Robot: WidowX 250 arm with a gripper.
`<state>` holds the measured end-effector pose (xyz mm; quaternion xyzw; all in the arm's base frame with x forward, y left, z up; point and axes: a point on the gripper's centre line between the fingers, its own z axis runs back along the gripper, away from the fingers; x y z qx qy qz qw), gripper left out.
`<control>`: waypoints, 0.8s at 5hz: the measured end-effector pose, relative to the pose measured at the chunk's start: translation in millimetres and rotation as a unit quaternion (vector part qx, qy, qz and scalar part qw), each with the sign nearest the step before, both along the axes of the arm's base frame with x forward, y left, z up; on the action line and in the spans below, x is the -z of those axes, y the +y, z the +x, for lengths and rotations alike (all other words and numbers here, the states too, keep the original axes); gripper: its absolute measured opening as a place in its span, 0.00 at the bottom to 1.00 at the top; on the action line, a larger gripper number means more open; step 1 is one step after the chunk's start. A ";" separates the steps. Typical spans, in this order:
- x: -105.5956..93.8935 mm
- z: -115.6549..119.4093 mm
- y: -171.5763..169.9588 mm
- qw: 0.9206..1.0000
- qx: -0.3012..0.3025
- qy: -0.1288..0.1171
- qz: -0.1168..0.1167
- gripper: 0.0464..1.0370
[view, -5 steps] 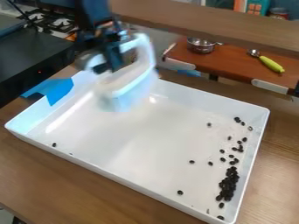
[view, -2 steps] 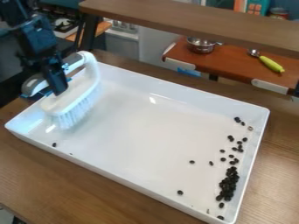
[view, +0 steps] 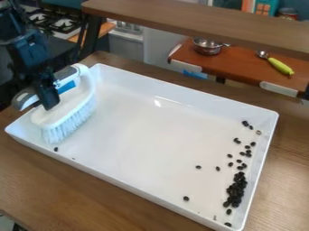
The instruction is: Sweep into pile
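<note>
1 white tray (view: 163, 204) holding dark beans (view: 236, 189); end effector (view: 50, 100) closed on brush (view: 72, 110).

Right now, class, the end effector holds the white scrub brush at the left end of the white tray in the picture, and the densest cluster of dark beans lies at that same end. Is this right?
No, the densest cluster of dark beans lies at the tray's right end, as the camera view shows.
</note>
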<state>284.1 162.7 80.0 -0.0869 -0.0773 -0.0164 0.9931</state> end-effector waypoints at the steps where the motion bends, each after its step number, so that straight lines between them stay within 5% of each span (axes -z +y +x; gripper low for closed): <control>1: 9.5 -8.1 -1.4 1.000 0.013 0.010 0.004 0.45; 4: 14.1 -14.7 -41.7 0.998 0.036 0.039 0.016 0.45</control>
